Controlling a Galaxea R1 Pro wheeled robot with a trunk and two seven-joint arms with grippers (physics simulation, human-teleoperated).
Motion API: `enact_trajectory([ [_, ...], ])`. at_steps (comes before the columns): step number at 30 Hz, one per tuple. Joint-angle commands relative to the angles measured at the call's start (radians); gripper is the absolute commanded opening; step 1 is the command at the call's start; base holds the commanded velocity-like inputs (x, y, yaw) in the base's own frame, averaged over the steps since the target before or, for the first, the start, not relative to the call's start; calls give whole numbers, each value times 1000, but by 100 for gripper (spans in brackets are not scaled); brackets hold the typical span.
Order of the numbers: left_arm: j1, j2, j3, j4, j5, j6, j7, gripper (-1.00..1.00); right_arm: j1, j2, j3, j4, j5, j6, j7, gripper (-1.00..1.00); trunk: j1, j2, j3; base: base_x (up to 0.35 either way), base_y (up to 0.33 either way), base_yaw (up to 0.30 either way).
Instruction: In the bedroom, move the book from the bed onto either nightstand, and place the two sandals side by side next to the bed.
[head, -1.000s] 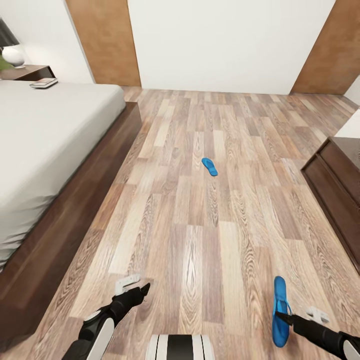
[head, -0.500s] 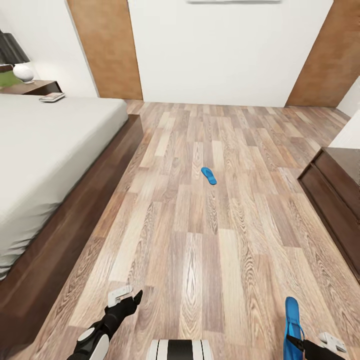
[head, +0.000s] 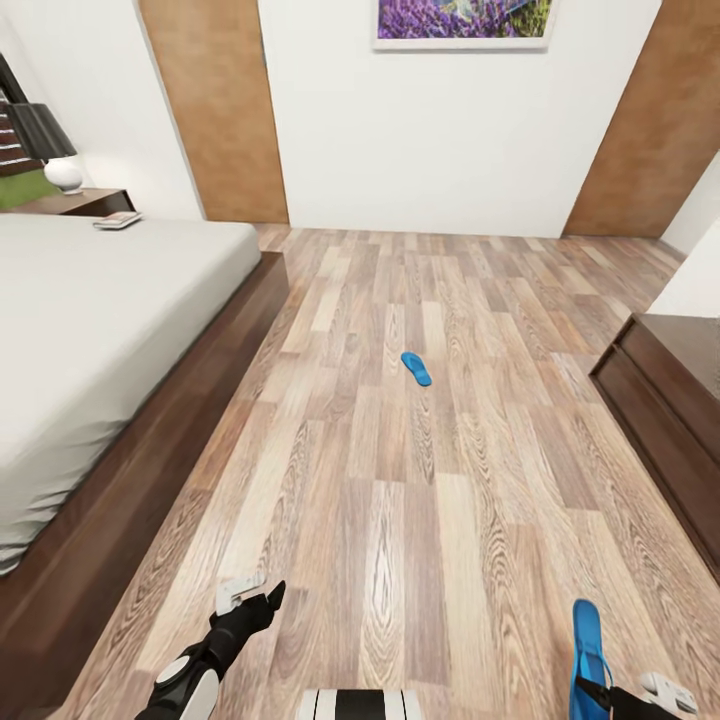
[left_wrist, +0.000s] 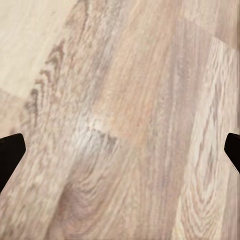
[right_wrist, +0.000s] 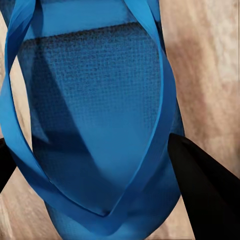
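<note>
The right gripper (head: 600, 688) is clasping a flat blue sandal (head: 588, 655) by its straps, toe pointing backward. The second sandal (head: 416, 367) is lying well ahead on the glossy plank floor (head: 400, 520), angled slightly. The left gripper (head: 268, 598) is hanging empty, fingers wide. The bed (head: 100, 330), pale matte mattress, is lying leftward.

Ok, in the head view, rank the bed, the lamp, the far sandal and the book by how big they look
Largest to smallest as they appear:
1. bed
2. lamp
3. book and far sandal: these look about alike, and the book lies farther from the camera, so I won't rank them.
</note>
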Motion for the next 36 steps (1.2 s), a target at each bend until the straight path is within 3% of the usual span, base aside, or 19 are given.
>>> enact_trajectory([
  [1, 0, 1, -1, -1, 9, 4, -1, 100, 0, 0, -4, 0, -7, 11, 2, -100, -1, 0, 3, 0, 0, 0],
  [22, 0, 1, -2, 34, 8, 4, 0, 100, 0, 0, -4, 20, -1, -13, -4, -100, -10, 5, 84, 0, 0, 0],
  [30, 0, 1, -2, 83, 5, 0, 0, 100, -1, 4, -3, 79, 2, -97, -7, -100, -14, 7, 115, 0, 0, 0],
  [32, 0, 1, -2, 119, 4, -12, 0, 100, -1, 6, -1, 95, 2, -106, -9, -100, -15, 7, 123, 0, 0, 0],
  [36, 0, 1, 0, 204, 2, -97, 0, 100, -1, 9, 2, 140, 2, -115, -12, -100, -16, 8, 139, 0, 0, 0],
])
